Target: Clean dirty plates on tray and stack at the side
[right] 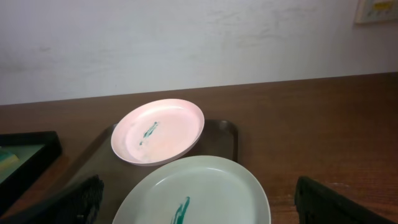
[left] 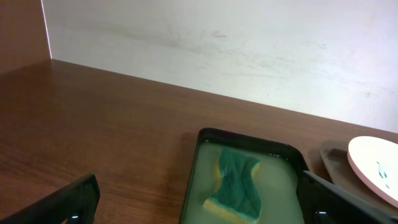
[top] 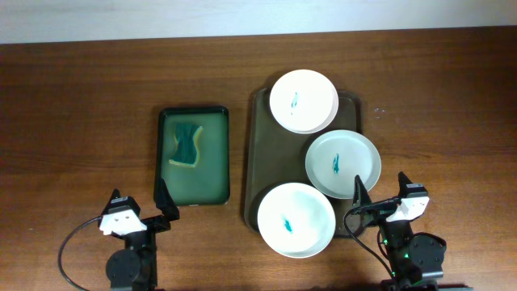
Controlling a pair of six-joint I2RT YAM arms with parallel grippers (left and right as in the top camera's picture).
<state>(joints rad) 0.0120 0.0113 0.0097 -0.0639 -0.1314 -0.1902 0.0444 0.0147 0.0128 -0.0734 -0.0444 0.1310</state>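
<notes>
Three white plates lie on the dark brown tray (top: 260,153): a far plate (top: 304,100), a right plate (top: 343,164) and a near plate (top: 296,219). Each has a teal smear in its centre. My left gripper (top: 144,212) is open and empty near the table's front edge, just in front of the green tray. My right gripper (top: 378,198) is open and empty at the tray's near right corner. The right wrist view shows the right plate (right: 205,186) close between my fingers (right: 199,205) and the far plate (right: 158,130) behind. The left wrist fingers (left: 199,205) frame the sponge.
A green tray (top: 214,158) left of the brown tray holds a teal and yellow sponge (top: 187,145), also in the left wrist view (left: 236,183). Bare wooden table (top: 73,121) lies to the left and to the right of the trays. A pale wall stands behind the table.
</notes>
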